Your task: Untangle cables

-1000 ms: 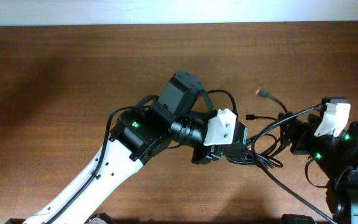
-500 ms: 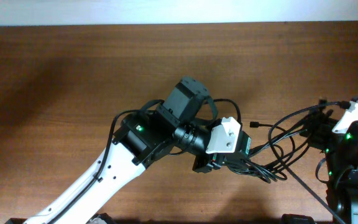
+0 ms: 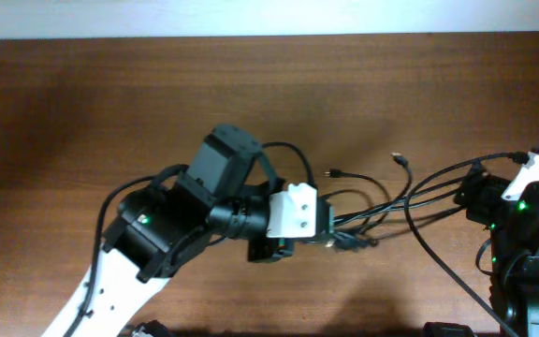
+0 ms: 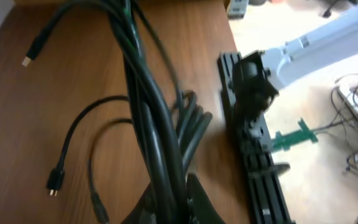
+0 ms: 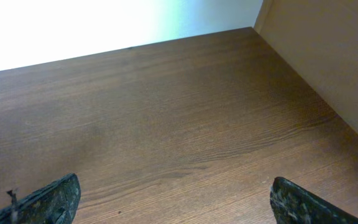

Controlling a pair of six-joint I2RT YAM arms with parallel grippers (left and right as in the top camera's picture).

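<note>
Cables (image 3: 382, 208): several thin black cords, pinched together as one bundle in the closed left hand (image 4: 169, 210) and fanning out ahead of its fingertips across the counter (image 3: 110, 103).

Loose ends: gold-tipped plug (image 4: 54, 184) and silver plug (image 4: 27, 61), both lying off to that hand's side, outside the grip.

Right hand (image 5: 173, 200): fingers wide apart, empty, bare counter beneath.

Hazard: with every strand clamped at once, a pull would likely drag the whole bundle and tighten the crossings instead of freeing one cord. A trailing plug could also catch in a loop.
</note>
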